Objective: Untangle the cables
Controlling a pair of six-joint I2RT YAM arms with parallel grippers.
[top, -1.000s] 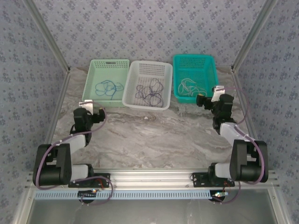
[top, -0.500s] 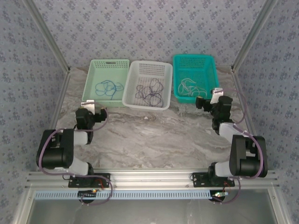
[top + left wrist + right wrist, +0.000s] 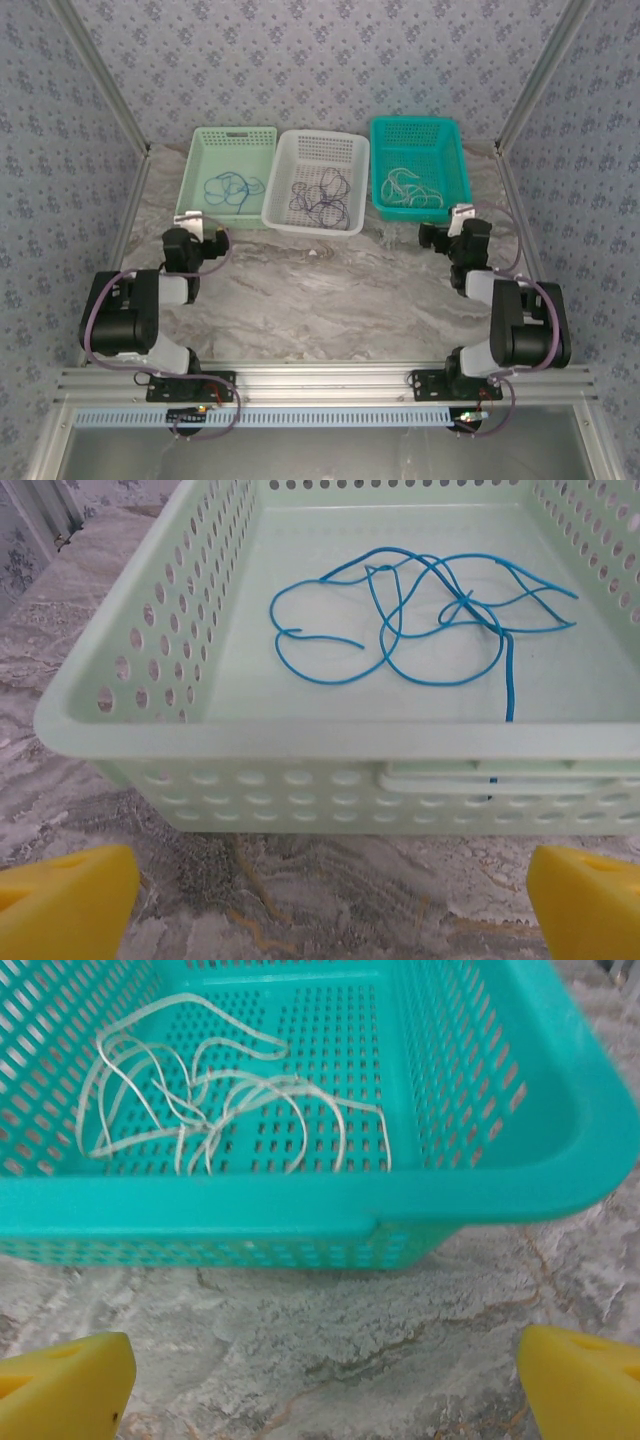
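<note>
Three loose cables lie apart, one to a basket. The blue cable [image 3: 230,188] [image 3: 420,610] loops inside the light green basket [image 3: 200,160] [image 3: 150,630]. A dark purple cable [image 3: 322,195] sits in the white basket [image 3: 285,170]. The whitish cable [image 3: 408,186] [image 3: 210,1100] rests in the teal basket [image 3: 455,150] [image 3: 480,1060]. My left gripper [image 3: 200,230] [image 3: 335,900] stands open over bare table just short of the green basket's near wall. In front of the teal basket my right gripper [image 3: 445,224] [image 3: 325,1385] is open too, holding nothing.
The baskets stand side by side along the back of the marble table [image 3: 330,290]. Aluminium posts [image 3: 110,100] and patterned walls close in both sides. A small pale speck [image 3: 313,253] lies on the table in front of the white basket.
The right arm has folded back toward its base, drawing its gripper slightly nearer and lower. Both grippers stay open. The cables and baskets have not moved.
</note>
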